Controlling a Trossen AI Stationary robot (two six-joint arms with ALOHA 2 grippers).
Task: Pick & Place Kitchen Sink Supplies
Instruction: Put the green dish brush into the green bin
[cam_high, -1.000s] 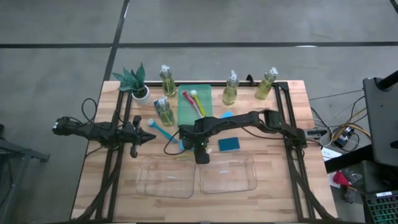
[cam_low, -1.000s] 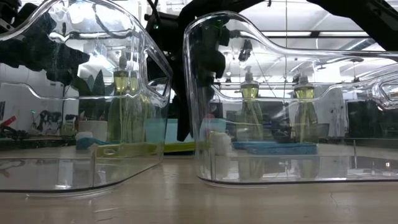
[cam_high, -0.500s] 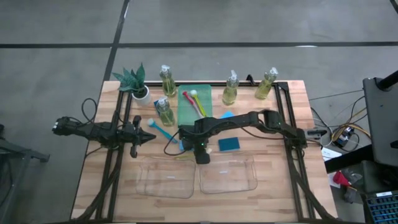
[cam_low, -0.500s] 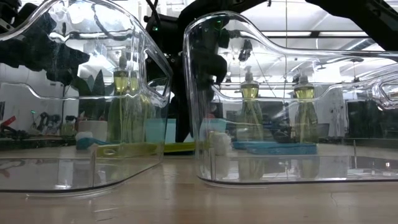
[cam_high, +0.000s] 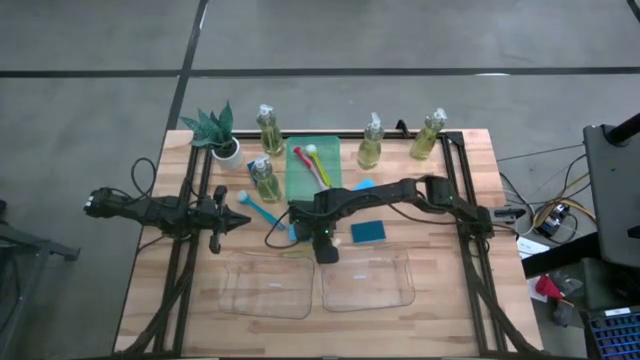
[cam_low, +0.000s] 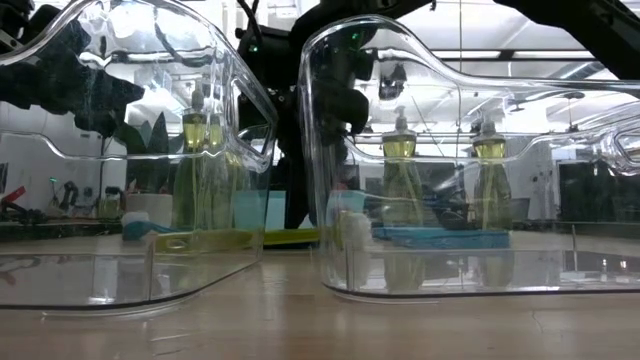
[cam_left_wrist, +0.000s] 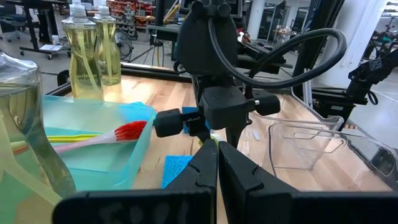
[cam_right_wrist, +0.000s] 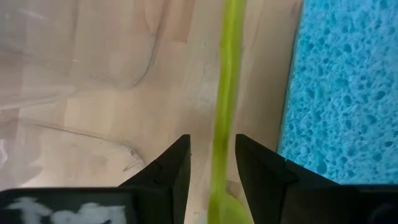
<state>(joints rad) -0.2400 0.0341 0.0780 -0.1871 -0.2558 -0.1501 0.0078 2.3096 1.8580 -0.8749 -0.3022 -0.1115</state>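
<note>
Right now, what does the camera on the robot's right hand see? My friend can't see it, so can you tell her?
The right gripper points down at the wooden table, its two dark fingers set either side of a thin yellow-green brush handle. A blue sponge lies beside the handle, and a clear plastic bin is on the other side.
</note>
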